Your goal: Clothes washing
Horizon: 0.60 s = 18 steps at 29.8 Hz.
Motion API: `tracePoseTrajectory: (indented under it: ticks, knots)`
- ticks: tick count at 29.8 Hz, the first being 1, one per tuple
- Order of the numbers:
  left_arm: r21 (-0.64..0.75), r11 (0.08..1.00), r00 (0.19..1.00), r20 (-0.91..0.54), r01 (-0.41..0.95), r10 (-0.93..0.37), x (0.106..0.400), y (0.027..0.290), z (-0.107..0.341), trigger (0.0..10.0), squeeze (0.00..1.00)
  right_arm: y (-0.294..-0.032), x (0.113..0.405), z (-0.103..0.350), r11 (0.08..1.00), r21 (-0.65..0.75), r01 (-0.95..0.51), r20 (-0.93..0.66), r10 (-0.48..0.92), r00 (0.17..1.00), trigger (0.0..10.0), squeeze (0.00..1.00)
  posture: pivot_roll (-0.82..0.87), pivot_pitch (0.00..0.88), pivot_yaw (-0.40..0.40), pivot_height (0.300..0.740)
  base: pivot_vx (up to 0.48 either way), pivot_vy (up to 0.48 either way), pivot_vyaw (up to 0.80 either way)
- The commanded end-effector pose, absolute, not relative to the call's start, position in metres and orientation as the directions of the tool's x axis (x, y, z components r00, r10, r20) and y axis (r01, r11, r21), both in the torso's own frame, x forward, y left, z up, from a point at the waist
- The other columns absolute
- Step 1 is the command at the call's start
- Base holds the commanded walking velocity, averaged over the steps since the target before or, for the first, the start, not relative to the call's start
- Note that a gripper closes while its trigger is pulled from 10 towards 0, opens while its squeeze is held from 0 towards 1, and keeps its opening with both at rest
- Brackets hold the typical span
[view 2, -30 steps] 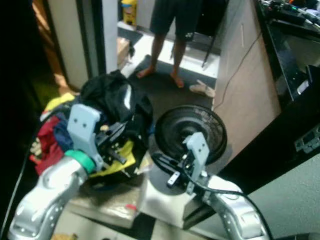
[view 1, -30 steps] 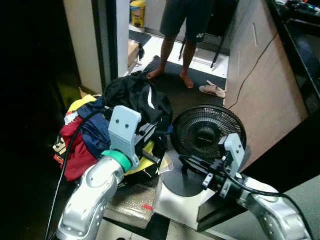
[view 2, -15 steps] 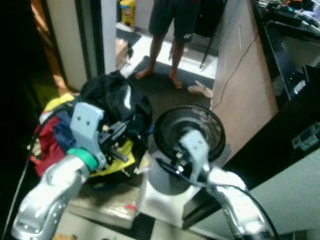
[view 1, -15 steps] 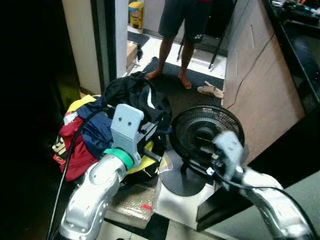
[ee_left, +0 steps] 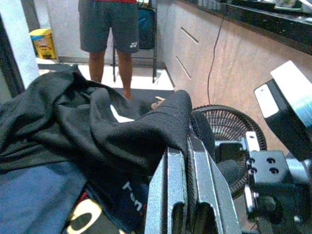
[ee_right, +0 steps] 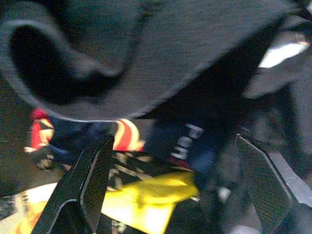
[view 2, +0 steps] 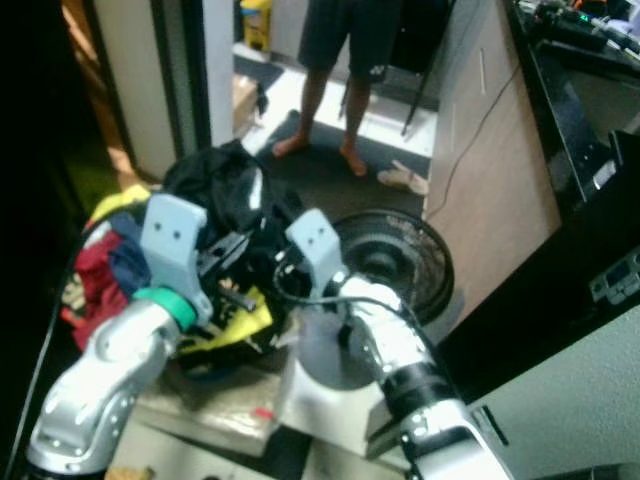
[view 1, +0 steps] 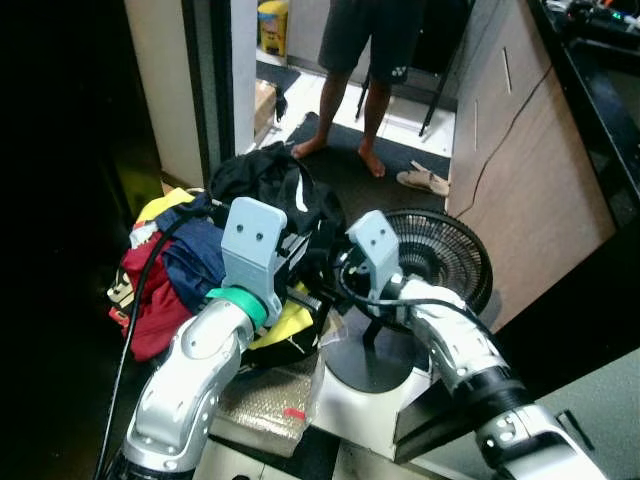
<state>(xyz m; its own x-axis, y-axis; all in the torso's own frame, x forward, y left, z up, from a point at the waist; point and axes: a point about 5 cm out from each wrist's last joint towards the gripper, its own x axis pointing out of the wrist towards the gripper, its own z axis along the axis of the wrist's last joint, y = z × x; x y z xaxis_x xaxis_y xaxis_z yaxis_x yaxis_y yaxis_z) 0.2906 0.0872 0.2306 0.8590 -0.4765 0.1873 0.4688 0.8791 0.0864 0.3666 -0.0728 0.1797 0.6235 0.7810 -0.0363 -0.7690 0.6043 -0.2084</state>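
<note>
A heap of clothes lies to my left: a black garment (view 1: 268, 185) on top, with navy (view 1: 195, 265), red (view 1: 150, 300) and yellow (view 1: 288, 322) pieces under it. My left gripper (ee_left: 187, 146) is at the right side of the heap, shut on a fold of the black garment (ee_left: 146, 122), which drapes over its tips. My right arm (view 1: 440, 330) reaches across to the same spot. Its gripper (ee_right: 170, 175) is open, fingers (ee_right: 85, 187) wide apart, facing the black cloth (ee_right: 161, 58) and the yellow piece (ee_right: 146, 202) just below.
A black floor fan (view 1: 445, 262) stands right of the heap on a white base (view 1: 360, 405). A person (view 1: 370, 40) stands barefoot on a dark mat beyond, with sandals (view 1: 425, 180) nearby. A wooden cabinet side (view 1: 530, 170) runs along the right.
My right arm has swung left from in front of the fan to the clothes heap, beside the left gripper. The left gripper has barely moved.
</note>
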Motion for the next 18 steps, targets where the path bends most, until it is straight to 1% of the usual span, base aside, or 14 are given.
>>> tracePoseTrajectory:
  ticks: [1,2,3,4,6,7,8,10,11,12,14,15,17,18]
  knots:
    - [0.083,0.879,0.862,0.173,0.470,-0.477,0.291,0.084,0.228,10.0,0.00,-0.056,0.364,0.181,0.509,-0.165,-0.845,-0.033,0.853,0.521,10.0,0.00,0.12,0.142,-0.085,0.740,0.000,0.000,0.00]
    - [0.081,0.881,0.863,0.175,0.467,-0.474,0.292,0.084,0.229,10.0,0.00,-0.048,0.361,0.183,0.444,-0.156,-0.882,-0.035,0.890,0.454,10.0,0.00,0.12,0.143,-0.092,0.740,0.000,0.000,0.00]
    - [0.081,0.881,0.863,0.175,0.467,-0.474,0.292,0.084,0.229,10.0,0.00,-0.048,0.361,0.183,0.444,-0.156,-0.882,-0.035,0.890,0.454,10.0,0.00,0.12,0.143,-0.092,0.740,0.000,0.000,0.00]
    - [0.080,0.882,0.864,0.177,0.465,-0.471,0.292,0.084,0.230,10.0,0.00,-0.044,0.358,0.185,0.401,-0.152,-0.904,-0.038,0.911,0.410,10.0,0.00,0.12,0.143,-0.094,0.740,0.000,0.000,0.00]
    - [0.080,0.882,0.864,0.177,0.465,-0.471,0.292,0.084,0.230,10.0,0.00,-0.044,0.358,0.185,0.401,-0.152,-0.904,-0.038,0.911,0.410,10.0,0.00,0.12,0.143,-0.094,0.740,0.000,0.000,0.00]
    - [0.079,0.883,0.865,0.180,0.462,-0.469,0.292,0.084,0.230,10.0,0.00,-0.039,0.354,0.187,0.329,-0.141,-0.934,-0.041,0.940,0.338,10.0,0.00,0.12,0.142,-0.098,0.740,0.000,0.000,0.00]
    - [0.079,0.883,0.865,0.180,0.462,-0.469,0.292,0.084,0.230,10.0,0.00,-0.039,0.354,0.187,0.329,-0.141,-0.934,-0.041,0.940,0.338,10.0,0.00,0.12,0.142,-0.098,0.740,0.000,0.000,0.00]
    - [0.087,0.884,0.864,0.184,0.460,-0.468,0.293,0.086,0.231,10.0,0.00,-0.036,0.348,0.192,0.219,-0.127,-0.967,-0.033,0.974,0.225,10.0,0.00,0.12,0.136,-0.104,0.740,0.000,0.000,0.00]
    - [0.087,0.884,0.864,0.184,0.460,-0.468,0.293,0.086,0.231,10.0,0.00,-0.036,0.348,0.192,0.219,-0.127,-0.967,-0.033,0.974,0.225,10.0,0.00,0.12,0.136,-0.104,0.740,0.000,0.000,0.00]
    - [0.093,0.883,0.863,0.185,0.460,-0.470,0.294,0.087,0.232,10.0,0.00,-0.036,0.346,0.195,0.194,-0.129,-0.973,-0.023,0.980,0.198,10.0,0.00,0.12,0.136,-0.104,0.740,0.000,0.000,0.00]
    - [0.133,0.876,0.856,0.184,0.464,-0.482,0.297,0.086,0.232,10.0,0.00,-0.041,0.346,0.198,0.201,-0.137,-0.970,-0.014,0.979,0.205,10.0,0.00,0.12,0.129,-0.101,0.740,0.000,0.000,0.00]
    - [0.164,0.868,0.849,0.187,0.468,-0.493,0.302,0.084,0.232,10.0,0.00,-0.046,0.348,0.198,0.228,-0.144,-0.963,-0.007,0.973,0.232,10.0,0.00,0.11,0.124,-0.094,0.740,0.000,0.000,0.00]
    - [0.164,0.868,0.849,0.187,0.468,-0.493,0.302,0.084,0.232,10.0,0.00,-0.046,0.348,0.198,0.228,-0.144,-0.963,-0.007,0.973,0.232,10.0,0.00,0.11,0.124,-0.094,0.740,0.000,0.000,0.00]
    - [0.184,0.863,0.845,0.189,0.470,-0.501,0.306,0.082,0.233,10.0,0.00,-0.049,0.349,0.197,0.248,-0.147,-0.957,-0.005,0.968,0.252,10.0,0.00,0.11,0.124,-0.094,0.740,0.000,0.000,0.00]
